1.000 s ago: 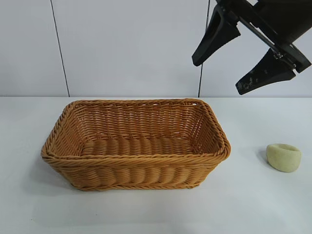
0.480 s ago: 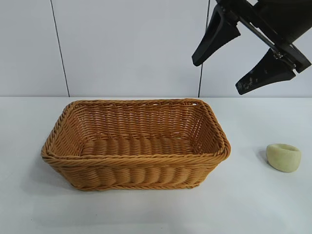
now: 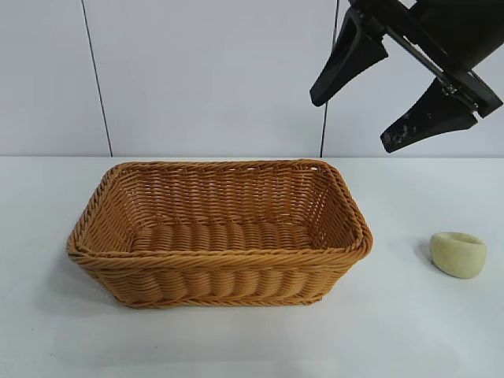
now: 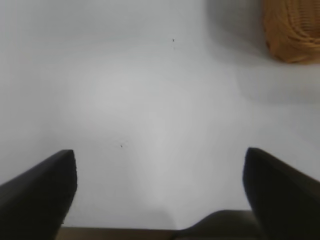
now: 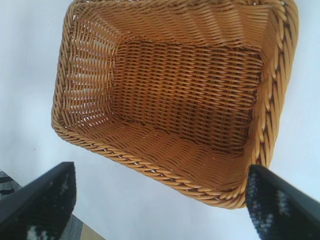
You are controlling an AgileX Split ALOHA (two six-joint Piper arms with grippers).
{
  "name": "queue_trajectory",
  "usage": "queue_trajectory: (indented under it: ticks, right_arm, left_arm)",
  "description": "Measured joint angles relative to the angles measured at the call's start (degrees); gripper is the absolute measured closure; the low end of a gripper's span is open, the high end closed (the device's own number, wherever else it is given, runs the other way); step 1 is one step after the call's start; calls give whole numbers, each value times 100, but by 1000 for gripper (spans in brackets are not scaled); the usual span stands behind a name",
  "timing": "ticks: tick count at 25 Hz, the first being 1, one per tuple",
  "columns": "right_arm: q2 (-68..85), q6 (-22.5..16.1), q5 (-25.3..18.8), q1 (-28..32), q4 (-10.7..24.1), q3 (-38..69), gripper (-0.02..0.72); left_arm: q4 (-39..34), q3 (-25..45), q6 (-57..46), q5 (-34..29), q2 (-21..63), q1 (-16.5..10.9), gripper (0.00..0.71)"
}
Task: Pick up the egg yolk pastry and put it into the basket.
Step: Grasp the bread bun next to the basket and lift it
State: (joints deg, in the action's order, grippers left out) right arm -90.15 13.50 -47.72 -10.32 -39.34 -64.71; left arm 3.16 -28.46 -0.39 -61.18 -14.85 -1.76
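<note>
Nearest to me on the white desk sat the basket, a big golden-brown wicker one with sloping sides and a braided rim, its long side facing the front edge. It lay a little toward the left half of the desk and had nothing in it; its woven floor showed bare in the right wrist view.

Well apart from it, close to the desk's right edge, lay the egg yolk pastry, a small pale yellowish-green puck with a shallow dent on top. It rested flat on the desk, outside the basket, and nothing touched it.

Higher up and farther back, over the right part of the desk, hung the right gripper. It was tilted downward, looking down into the basket. Its two black jaws stood wide apart, and nothing was between them. It hung above the basket's right end, well clear of both the basket and the pastry.

The left gripper did not show from the front. Its own camera showed its jaws spread wide with only bare desk between them, holding nothing, and one corner of the basket was at the edge of that view.

Behind the desk's back edge stood a pale wall with two thin dark vertical seams.
</note>
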Motion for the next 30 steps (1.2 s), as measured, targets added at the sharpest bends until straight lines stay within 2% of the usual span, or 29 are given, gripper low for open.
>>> queue_trajectory:
  ticks: [5, 8, 11, 14, 19, 21, 24, 30]
  right_arm:
    - [0, 0, 0, 0, 97, 0, 71]
    - [0, -32, 0, 0, 339, 0, 71]
    - [0, -235, 0, 0, 712, -37, 71]
    - [0, -581, -12, 0, 1275, -217, 71]
    - [-11, -1441, -347, 0, 2768, -668, 71]
    - [-60, -1655, -517, 73, 3163, -762, 71]
    - [-202, -1738, -611, 318, 3301, -799, 71]
    - [-668, -1743, -593, 750, 3339, -799, 71]
  left_arm:
    - [0, 21, 0, 8, 787, 0, 15]
    - [0, 21, 0, 8, 1307, 0, 15]
    - [0, 21, 0, 8, 1495, 0, 15]
    - [0, 32, 0, 8, 1520, 0, 15]
    - [0, 32, 0, 8, 1520, 0, 15]
    - [0, 39, 0, 8, 1520, 0, 15]
    - [3, 49, 0, 8, 1520, 0, 15]
    - [3, 49, 0, 8, 1520, 0, 15]
